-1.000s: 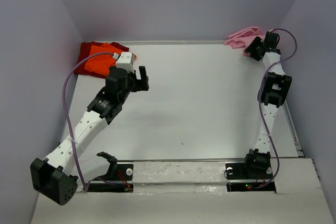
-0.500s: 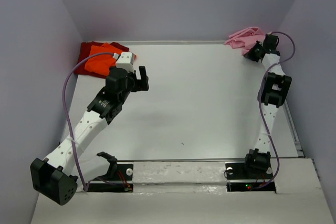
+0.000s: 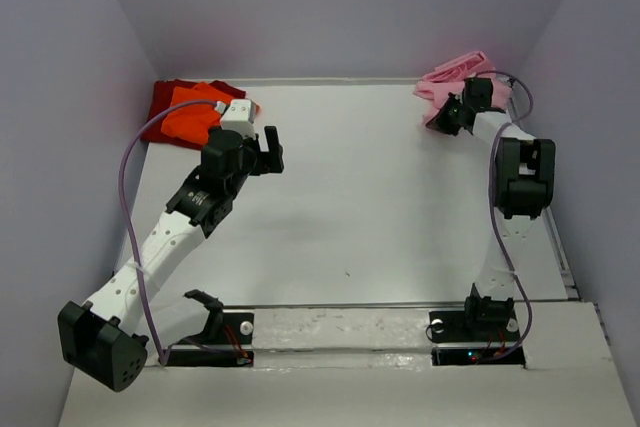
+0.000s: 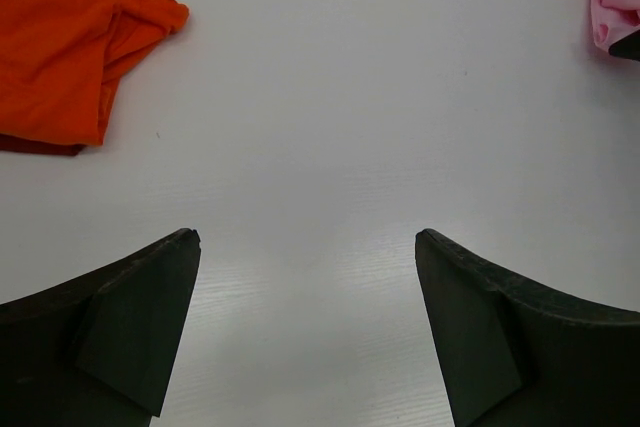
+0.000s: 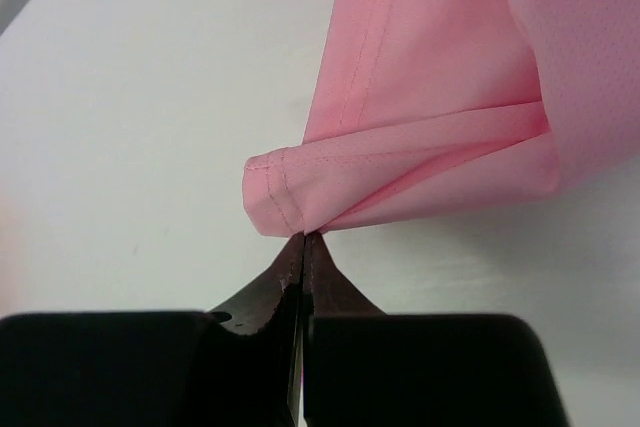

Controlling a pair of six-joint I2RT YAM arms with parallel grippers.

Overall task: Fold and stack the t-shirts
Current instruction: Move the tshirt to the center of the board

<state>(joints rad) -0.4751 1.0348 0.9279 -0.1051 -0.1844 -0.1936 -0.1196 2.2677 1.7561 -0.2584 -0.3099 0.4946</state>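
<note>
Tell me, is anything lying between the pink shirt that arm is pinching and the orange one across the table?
No loose object shows on the table between them. The right gripper is shut on the hem of the pink t-shirt; only the open left gripper hangs near the orange t-shirt.

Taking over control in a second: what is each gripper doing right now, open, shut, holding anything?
Left gripper: open, holding nothing.
Right gripper: shut on a folded edge of the pink t-shirt.
</note>
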